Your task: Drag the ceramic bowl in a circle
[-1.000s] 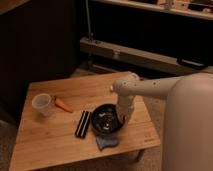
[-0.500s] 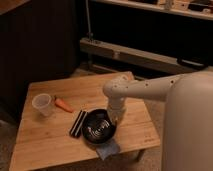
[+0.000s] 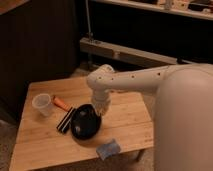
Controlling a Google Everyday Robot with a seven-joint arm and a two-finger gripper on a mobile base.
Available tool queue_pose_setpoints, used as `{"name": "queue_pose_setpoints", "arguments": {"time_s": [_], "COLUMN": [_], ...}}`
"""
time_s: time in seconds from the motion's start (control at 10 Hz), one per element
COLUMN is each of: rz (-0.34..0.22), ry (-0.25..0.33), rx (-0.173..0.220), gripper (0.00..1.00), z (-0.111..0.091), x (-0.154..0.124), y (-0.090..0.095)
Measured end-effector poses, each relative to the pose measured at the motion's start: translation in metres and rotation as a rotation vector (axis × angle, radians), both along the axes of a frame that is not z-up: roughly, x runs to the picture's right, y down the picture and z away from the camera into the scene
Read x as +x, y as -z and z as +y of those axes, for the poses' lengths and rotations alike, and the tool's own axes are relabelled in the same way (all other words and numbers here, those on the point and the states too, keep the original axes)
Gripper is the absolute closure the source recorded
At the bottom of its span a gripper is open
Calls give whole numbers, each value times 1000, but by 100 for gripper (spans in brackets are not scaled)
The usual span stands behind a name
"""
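Observation:
The ceramic bowl (image 3: 85, 123) is round, shallow and glossy black. It is held tilted over the wooden table (image 3: 125, 117) near the middle front. My gripper (image 3: 101, 108) hangs from the white arm and reaches down onto the bowl's right rim, touching it. A small translucent white cup (image 3: 42, 104) stands at the table's left.
An orange carrot-like item (image 3: 61, 104) lies next to the cup. A black striped bar (image 3: 65, 120) lies against the bowl's left side. A blue cloth (image 3: 108, 149) lies at the table's front edge. A dark shelf unit stands behind the table.
The bowl has been lifted and moved to the left with my gripper on its rim. The blue cloth, earlier under the bowl's edge, now lies apart from it.

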State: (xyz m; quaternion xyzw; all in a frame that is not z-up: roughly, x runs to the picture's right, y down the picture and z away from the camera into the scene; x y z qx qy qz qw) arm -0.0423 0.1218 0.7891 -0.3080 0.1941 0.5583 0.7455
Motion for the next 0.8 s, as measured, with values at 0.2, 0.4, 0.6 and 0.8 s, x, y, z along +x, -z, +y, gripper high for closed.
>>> {"name": "queue_pose_setpoints", "arguments": {"time_s": [0.2, 0.4, 0.6, 0.8], "rz": [-28, -14, 2, 69], "ry": [8, -4, -29, -85], "rx": [5, 17, 38, 44], "gripper": [100, 100, 100, 100], "z": [-9, -26, -50, -71], "x": [-25, -27, -33, -14], "y": [-19, -39, -57, -77]}}
